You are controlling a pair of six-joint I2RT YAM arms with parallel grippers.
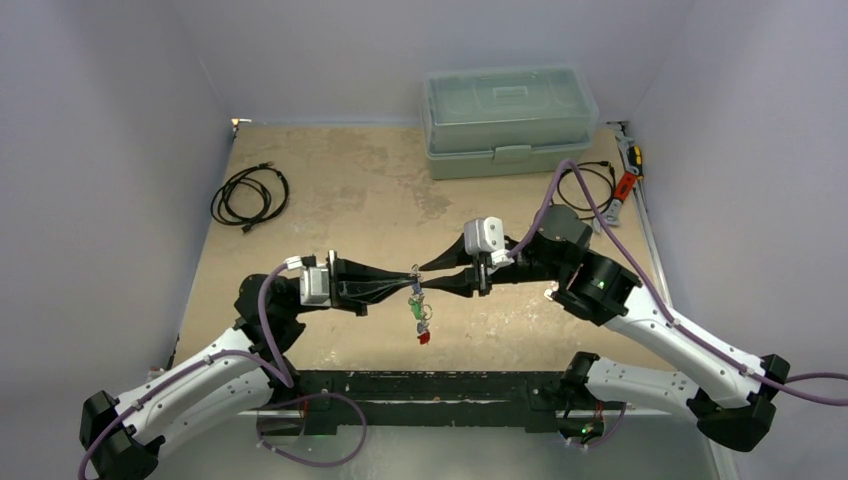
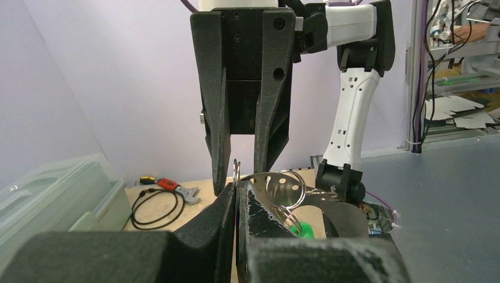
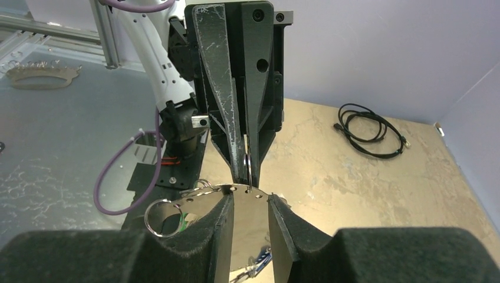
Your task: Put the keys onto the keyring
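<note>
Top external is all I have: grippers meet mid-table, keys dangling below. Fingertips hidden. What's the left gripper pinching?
Observer: Left wrist view: the left gripper is shut on a thin ring, seen edge-on.
Operator: Right one shut too?
Observer: No, the right gripper has its fingers apart, one either side of that ring.
Operator: Anything else on the bunch?
Observer: Right wrist view: a flat shiny plate with holes fills the gap between its fingers, a split ring beside it.
</note>
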